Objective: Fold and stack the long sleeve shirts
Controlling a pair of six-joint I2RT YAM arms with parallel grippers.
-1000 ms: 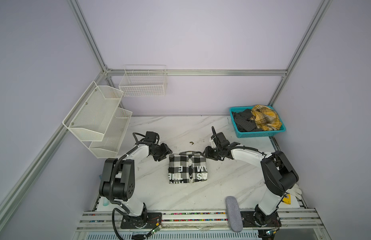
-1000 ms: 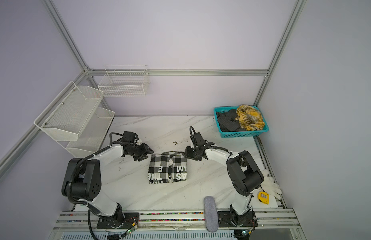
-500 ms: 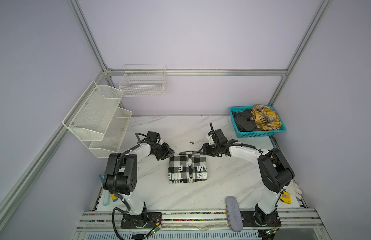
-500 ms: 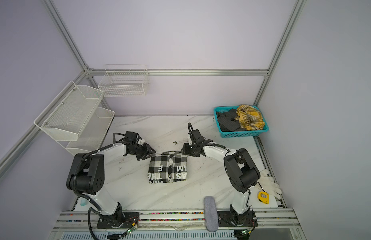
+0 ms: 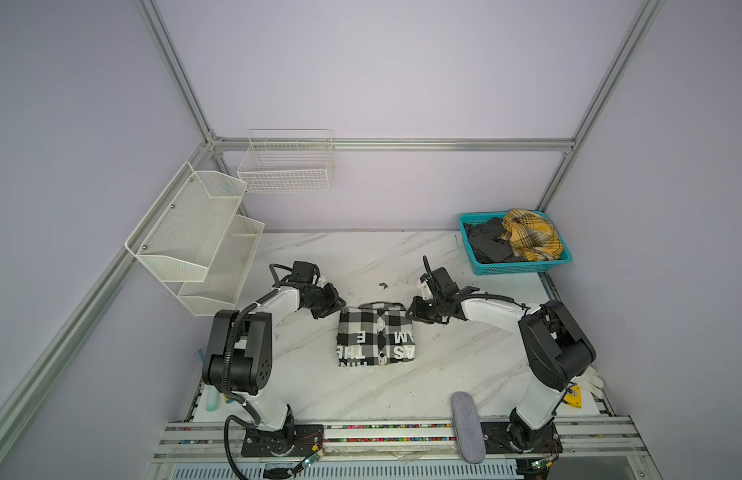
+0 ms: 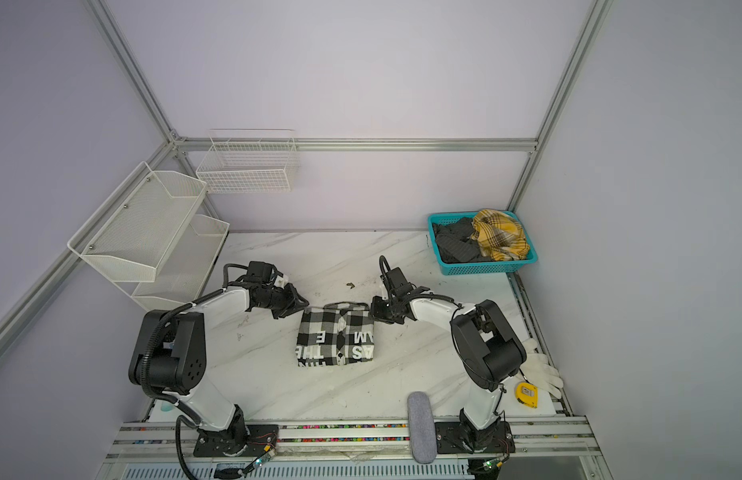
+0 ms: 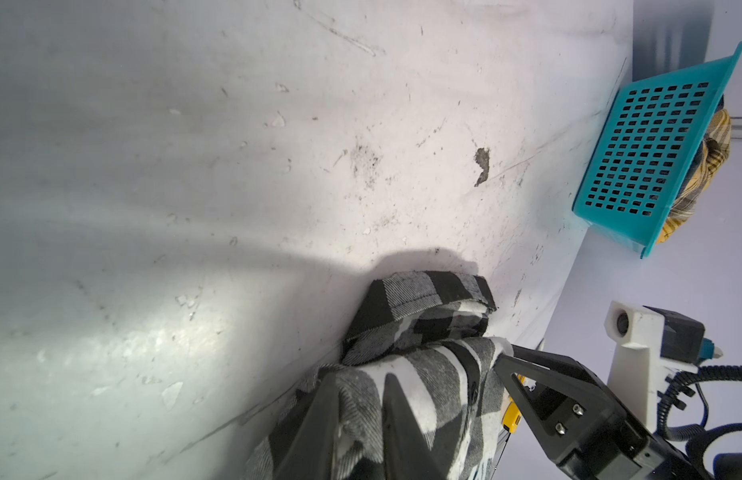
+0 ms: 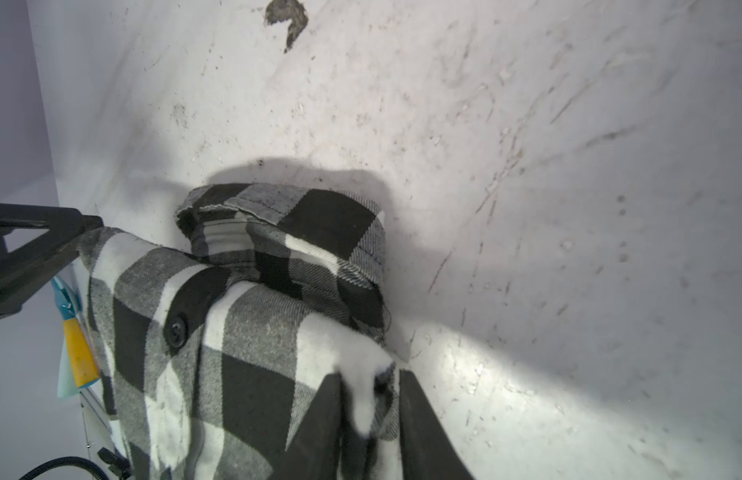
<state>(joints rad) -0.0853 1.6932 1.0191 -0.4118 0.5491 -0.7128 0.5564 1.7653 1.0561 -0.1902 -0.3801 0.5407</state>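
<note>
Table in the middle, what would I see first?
A folded black-and-white checked shirt lies in the middle of the table, and both arms' jaws are open at its far corners. At the back right, a turquoise basket holds a crumpled yellow plaid shirt and dark clothes.

Folded black-and-white checked cloth shirt (image 5: pixel 376 336) lay flat on white marble-look tabletop (image 5: pixel 361 257). At its far corners: left gripper (image 5: pixel 339 309) and right gripper (image 5: pixel 411 311). Teal plastic basket (image 5: pixel 523 268) held dark grey shirt (image 5: pixel 487 245) and yellow plaid shirt (image 5: pixel 531 235).
</note>
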